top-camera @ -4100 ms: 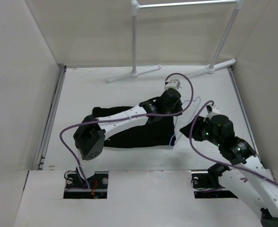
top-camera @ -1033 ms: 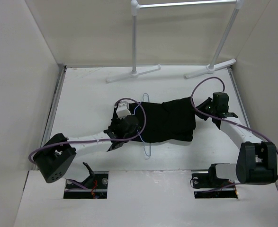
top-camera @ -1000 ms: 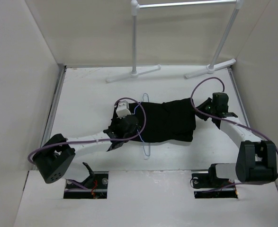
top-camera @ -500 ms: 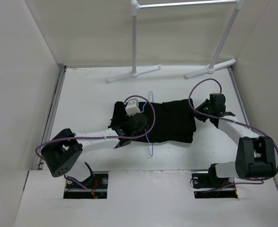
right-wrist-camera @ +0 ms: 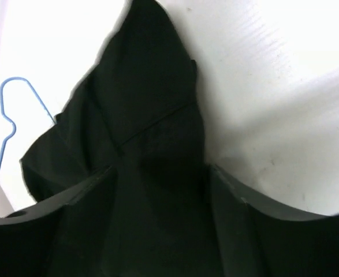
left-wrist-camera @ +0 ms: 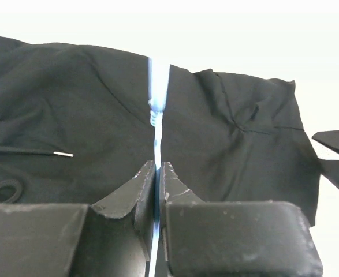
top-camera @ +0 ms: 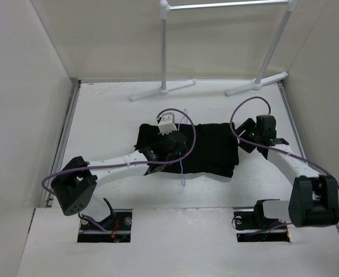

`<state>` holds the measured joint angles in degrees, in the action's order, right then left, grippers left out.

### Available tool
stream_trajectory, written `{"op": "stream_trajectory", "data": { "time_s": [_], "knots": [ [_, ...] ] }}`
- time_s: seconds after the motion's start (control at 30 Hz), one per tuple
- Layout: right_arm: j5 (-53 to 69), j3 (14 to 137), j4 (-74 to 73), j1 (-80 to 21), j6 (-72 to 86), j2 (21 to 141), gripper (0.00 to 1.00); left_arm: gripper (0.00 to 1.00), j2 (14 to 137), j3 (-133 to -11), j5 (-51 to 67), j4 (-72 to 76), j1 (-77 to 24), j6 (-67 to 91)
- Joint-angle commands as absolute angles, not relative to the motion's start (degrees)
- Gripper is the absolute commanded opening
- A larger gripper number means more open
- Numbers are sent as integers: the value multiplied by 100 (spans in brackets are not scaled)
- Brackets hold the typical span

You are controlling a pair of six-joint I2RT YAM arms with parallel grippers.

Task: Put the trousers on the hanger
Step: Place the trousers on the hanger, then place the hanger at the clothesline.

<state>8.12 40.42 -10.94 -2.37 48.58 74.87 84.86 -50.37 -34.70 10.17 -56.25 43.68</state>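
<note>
Left arm: the elbow sits low near its base. The forearm stretches away and to the right across the counter (top-camera: 111,109), with the wrist over the left half of the trousers (top-camera: 209,147).

The left claw (left-wrist-camera: 157,170) is clamped on the hanger (left-wrist-camera: 159,86). Its two fingers are pressed together with the pale blue wire pinched between them. From the pinch, the wire runs straight ahead of this claw, over the black fabric.

Right arm: it rises from its base along the right side, and the forearm bends back toward the left. The right claw (top-camera: 247,141) is at the right-hand end of the trousers. In its wrist view the right claw (right-wrist-camera: 162,173) has its fingers spread wide apart, gripping nothing, with black cloth lying in the gap and ahead of them.

Trousers: a folded black bundle on the counter between the two claws. The long axis runs left to right.

Hanger (top-camera: 183,170): from above it shows only as a thin line crossing the trousers from near to far, just right of the left claw. Short lengths of wire stick out past both edges of the fabric. The right wrist view shows a curved hook of the wire (right-wrist-camera: 36,99) beyond the cloth, well ahead of that claw and to its left.

The white garment rack (top-camera: 163,52) stands at the far end of the counter, well beyond both claws.
</note>
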Motion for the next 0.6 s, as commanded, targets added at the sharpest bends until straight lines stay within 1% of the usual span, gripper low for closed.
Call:
{"op": "stream_trajectory", "data": {
  "time_s": [0.0,0.07,0.13,0.27,0.3,0.33,0.4,0.5,0.57],
  "knots": [
    [624,4289,-1388,-303,4571,6568,72,1,7674,-5834,-3630,275,-5822,3991],
    [624,4359,-1572,-312,4500,6067,75,1,7498,-6238,-3647,-130,-5919,3780],
    [703,4438,-1748,-321,4430,5522,75,1,7366,-6712,-3630,-560,-5998,3648],
    [1001,4806,-2301,-636,4342,4581,68,1,7356,-7749,-3560,-1395,-6139,3472],
    [1089,4982,-2451,-776,4333,4396,65,1,7400,-8048,-3551,-1606,-6174,3419],
    [1177,5157,-2539,-960,4316,4229,63,1,7444,-8329,-3551,-1800,-6209,3375],
    [1291,5552,-2636,-1425,4263,3965,63,1,7575,-8918,-3490,-2160,-6271,3244],
    [1301,6072,-2611,-2190,4184,3762,67,1,7839,-9806,-3358,-2635,-6341,3147],
    [1283,6344,-2436,-2779,4122,3735,69,2,7980,-10167,-3244,-2777,-6359,3129]
  ]
}}
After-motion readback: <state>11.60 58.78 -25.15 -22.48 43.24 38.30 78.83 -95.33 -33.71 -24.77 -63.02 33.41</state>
